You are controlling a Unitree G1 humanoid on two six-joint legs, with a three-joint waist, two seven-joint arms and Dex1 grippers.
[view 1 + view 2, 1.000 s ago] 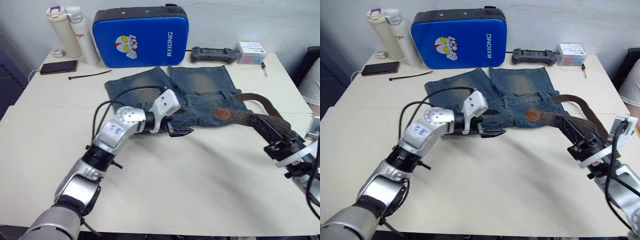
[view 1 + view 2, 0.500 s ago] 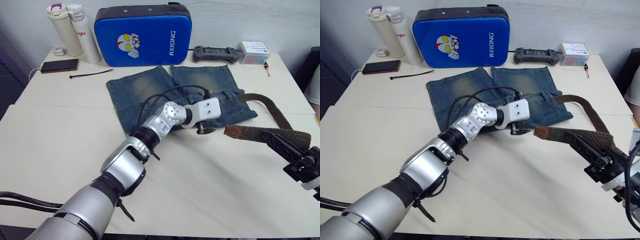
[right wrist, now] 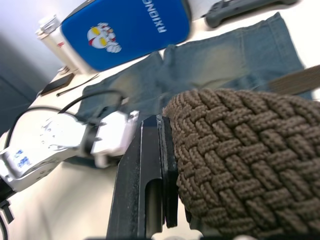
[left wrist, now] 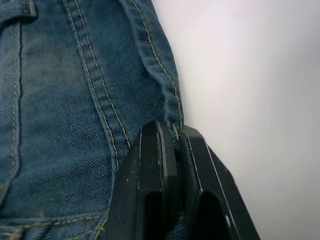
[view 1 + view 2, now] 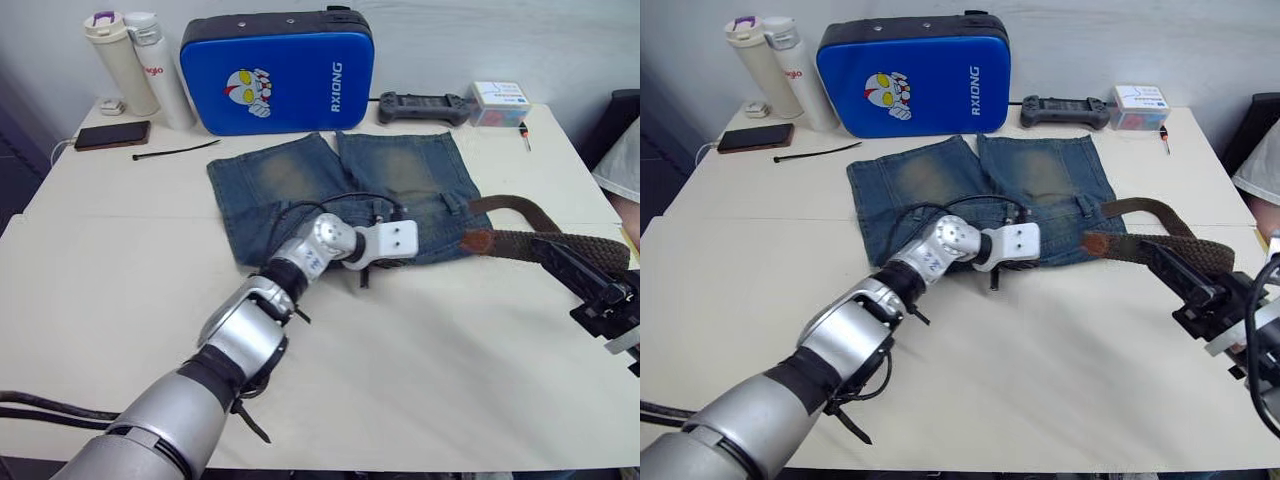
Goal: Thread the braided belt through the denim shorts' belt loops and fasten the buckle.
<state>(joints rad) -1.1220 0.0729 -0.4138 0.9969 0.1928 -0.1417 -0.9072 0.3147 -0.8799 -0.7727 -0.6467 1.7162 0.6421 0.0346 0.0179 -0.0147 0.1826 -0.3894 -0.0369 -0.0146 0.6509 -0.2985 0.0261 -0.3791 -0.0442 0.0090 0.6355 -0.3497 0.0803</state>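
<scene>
One long dark-brown braided belt (image 5: 545, 240) with a tan leather tip (image 5: 476, 240) ran from the right side of the white table (image 5: 420, 380) toward the faded blue denim shorts (image 5: 340, 190); its tip lay just beside the right end of the shorts' waistband. The shorts were spread flat in the middle of the table, legs pointing away from the robot and the waistband nearest it. A second stretch of the belt curved behind the first, beside the shorts' right edge.

The right gripper (image 5: 585, 282) was clamped on the braided strap, which bulged between its black fingers (image 3: 150, 175) in the right wrist view. The left gripper (image 4: 172, 137) was pinched closed on the stitched edge of the waistband, near its middle, with denim caught between the fingers.

Beyond the shorts stood a blue padded case with a cartoon face (image 5: 275, 70). To its left were two tall cream-coloured bottles (image 5: 135, 62), a dark phone (image 5: 112, 134) and a thin black cable tie (image 5: 175, 151). To its right lay a black handheld controller (image 5: 422, 106) and a small white box (image 5: 500, 103).
</scene>
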